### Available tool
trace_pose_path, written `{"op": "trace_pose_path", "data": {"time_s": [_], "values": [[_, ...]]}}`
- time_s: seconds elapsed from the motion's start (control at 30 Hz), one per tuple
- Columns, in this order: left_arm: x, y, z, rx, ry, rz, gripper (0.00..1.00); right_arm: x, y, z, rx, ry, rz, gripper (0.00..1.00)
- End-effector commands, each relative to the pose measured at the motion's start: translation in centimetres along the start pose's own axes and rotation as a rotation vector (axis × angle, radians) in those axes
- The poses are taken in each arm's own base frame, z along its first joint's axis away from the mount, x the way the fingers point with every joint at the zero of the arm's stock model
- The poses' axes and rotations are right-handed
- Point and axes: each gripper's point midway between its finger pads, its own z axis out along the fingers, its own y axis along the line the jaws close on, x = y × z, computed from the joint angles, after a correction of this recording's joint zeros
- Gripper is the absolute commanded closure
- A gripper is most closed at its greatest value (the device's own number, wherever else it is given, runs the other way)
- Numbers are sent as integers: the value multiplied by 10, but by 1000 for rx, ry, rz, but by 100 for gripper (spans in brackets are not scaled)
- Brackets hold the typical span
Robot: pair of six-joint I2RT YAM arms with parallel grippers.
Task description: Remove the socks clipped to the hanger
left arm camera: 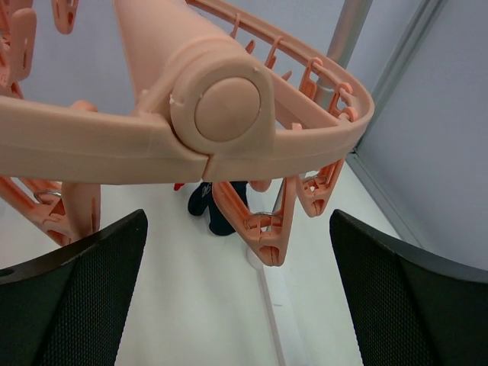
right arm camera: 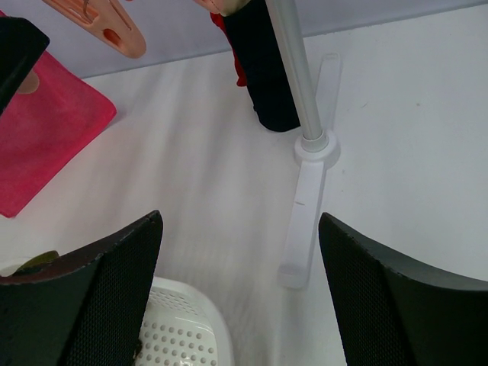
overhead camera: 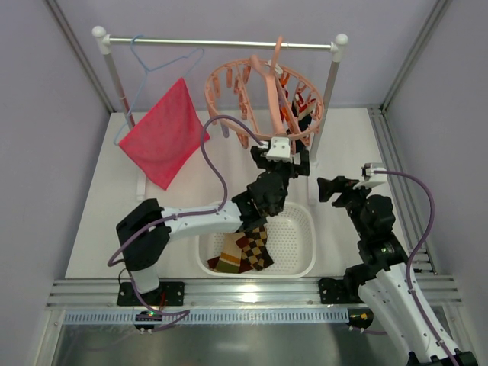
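Observation:
The salmon-pink ring hanger hangs by its hook from the rail, and its hub fills the top of the left wrist view. A navy sock with a bit of red sock beside it hangs clipped at the ring's far side, next to the post; both also show as the dark sock and red sock. My left gripper is open just under the ring, an empty clip dangling between its fingers. My right gripper is open and empty, right of the basket. An argyle sock and a striped sock lie in the basket.
A white perforated basket sits at the near table edge. A pink-red cloth hangs from a light-blue wire hanger on the rail. The right stand post and its foot stand near the socks.

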Motion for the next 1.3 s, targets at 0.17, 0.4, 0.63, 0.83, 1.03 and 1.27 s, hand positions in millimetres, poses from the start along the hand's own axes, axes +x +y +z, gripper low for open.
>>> {"op": "trace_pose_path", "data": {"time_s": [0.17,0.4,0.63,0.83,1.03,1.27], "values": [[-36,-5,14,-24,-103,-99,27,-4,6,0,-33,-20,-6,16],[-39,-3,18,-22,-121,-86,88,-6,8,-1,-41,-27,-7,17],[-46,10,11,-38,-135,-75,100,-6,9,-2,-46,-22,-7,16],[-61,37,0,-71,-153,-91,100,-6,8,-2,-45,-23,-9,16],[-75,77,-14,-120,-166,-73,100,-6,14,-3,-77,-14,-6,16],[-91,113,-21,-163,-173,-59,100,-9,22,-6,-117,-18,-3,17]]}}
